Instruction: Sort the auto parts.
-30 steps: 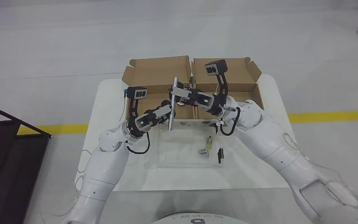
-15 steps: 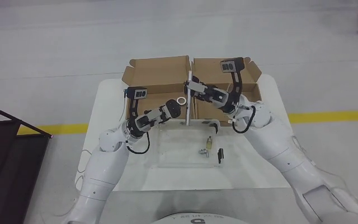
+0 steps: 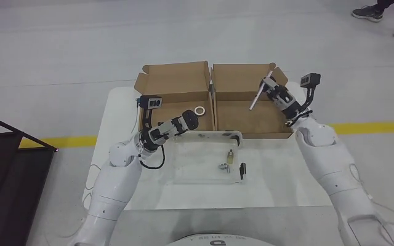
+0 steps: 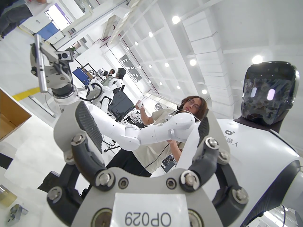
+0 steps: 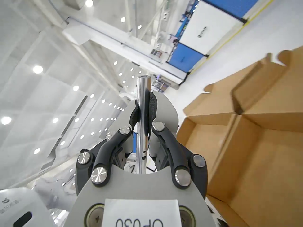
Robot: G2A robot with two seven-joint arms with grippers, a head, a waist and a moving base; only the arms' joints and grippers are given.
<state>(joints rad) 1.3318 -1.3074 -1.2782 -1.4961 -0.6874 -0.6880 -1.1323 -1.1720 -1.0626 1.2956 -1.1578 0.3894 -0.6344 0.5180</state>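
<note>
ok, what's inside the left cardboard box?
One metal ring lies on the floor of the left cardboard box. The left pincer hangs open over the near part of the floor, so anything beneath it is hidden.

My top camera sits above the arms, looking steeply down on the surface [image 3: 123, 101] from well back. The left wrist camera sits close behind the left tool [image 4: 145, 126], tilted up at the ceiling. Farther off it catches the right tool [image 4: 46, 64] and its metal rod [image 4: 39, 53], which the top view shares. The right wrist camera hugs that tool, facing upward past the right box [image 5: 260, 154].
</note>
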